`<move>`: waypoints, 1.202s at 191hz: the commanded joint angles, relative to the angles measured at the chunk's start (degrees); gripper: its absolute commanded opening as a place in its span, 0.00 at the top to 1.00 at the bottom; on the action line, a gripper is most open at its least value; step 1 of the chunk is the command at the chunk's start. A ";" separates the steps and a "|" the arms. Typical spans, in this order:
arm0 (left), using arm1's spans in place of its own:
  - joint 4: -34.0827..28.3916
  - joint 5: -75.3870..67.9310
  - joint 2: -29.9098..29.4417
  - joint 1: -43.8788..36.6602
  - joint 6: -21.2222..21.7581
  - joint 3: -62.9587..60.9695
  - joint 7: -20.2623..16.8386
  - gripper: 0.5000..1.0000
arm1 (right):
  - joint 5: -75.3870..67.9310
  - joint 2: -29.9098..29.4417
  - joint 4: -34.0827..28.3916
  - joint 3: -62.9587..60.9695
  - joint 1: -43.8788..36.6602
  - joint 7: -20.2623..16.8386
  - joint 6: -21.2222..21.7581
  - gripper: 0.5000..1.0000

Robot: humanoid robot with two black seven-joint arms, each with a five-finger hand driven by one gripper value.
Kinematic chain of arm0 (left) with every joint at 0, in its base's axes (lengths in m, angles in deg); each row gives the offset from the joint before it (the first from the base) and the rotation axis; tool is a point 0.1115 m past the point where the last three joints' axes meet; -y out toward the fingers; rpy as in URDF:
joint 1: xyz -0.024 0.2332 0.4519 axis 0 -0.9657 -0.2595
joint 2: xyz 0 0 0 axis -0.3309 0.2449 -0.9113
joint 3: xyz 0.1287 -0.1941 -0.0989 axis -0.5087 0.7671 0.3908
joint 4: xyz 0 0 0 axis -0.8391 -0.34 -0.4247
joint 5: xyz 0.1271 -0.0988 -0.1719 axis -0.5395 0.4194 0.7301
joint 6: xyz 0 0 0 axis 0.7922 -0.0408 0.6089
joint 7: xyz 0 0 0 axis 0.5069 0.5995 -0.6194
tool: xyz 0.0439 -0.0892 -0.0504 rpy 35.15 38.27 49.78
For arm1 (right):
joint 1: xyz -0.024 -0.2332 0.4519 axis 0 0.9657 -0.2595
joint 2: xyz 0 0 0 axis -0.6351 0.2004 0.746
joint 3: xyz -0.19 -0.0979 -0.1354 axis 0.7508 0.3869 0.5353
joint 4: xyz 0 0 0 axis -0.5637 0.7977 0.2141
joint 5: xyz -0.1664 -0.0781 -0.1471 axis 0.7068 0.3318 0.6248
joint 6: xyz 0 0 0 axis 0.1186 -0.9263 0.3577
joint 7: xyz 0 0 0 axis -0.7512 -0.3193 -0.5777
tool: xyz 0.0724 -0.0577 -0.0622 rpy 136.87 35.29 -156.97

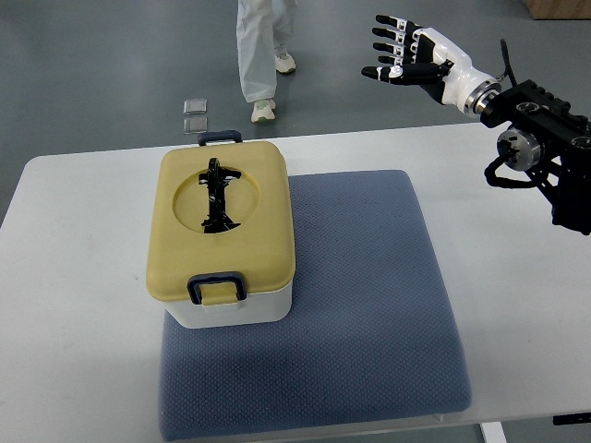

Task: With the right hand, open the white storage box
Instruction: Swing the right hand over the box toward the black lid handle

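Note:
A white storage box (231, 309) with a yellow lid (263, 226) stands on the left part of a blue-grey mat (369, 305). The lid is down. A black folding handle (217, 196) lies in the lid's round recess. One dark-rimmed latch (216, 288) sits at the near edge, another (220, 137) at the far edge. My right hand (399, 57) is raised high beyond the table's far right edge, fingers spread, holding nothing, well away from the box. Its arm (536, 129) comes in from the right. My left arm is out of view.
The mat lies on a white table (74, 277). A person's legs in white trousers (261, 46) stand on the floor beyond the table. Two small square objects (195, 114) lie on the floor near them.

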 commanded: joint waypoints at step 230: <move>0.00 0.00 0.00 0.01 -0.02 0.00 0.09 0.00 | 27.29 -8.10 -22.59 53.34 -53.19 15.42 -0.19 0.19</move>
